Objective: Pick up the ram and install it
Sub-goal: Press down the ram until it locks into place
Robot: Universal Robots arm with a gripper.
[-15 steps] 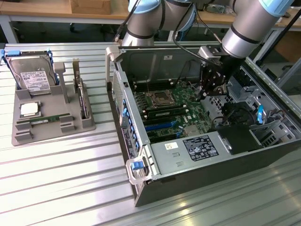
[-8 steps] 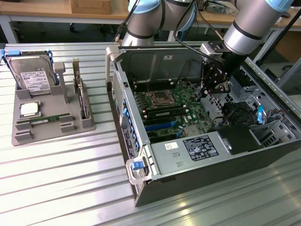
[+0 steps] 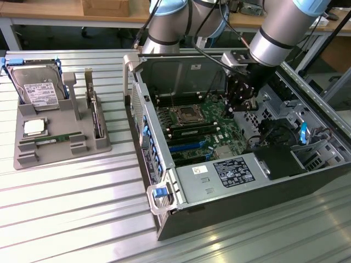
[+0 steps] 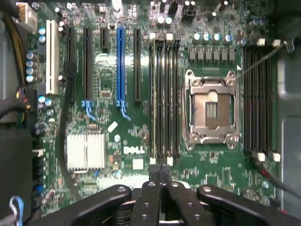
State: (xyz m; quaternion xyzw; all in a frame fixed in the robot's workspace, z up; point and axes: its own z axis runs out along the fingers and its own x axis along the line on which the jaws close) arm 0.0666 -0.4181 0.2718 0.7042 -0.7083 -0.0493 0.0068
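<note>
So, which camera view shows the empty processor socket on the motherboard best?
The wrist view: it looks straight down on the processor socket, so its metal frame and open centre are plain. The exterior view shows the same socket from farther off and at a slant, beside the black memory slots.
</note>
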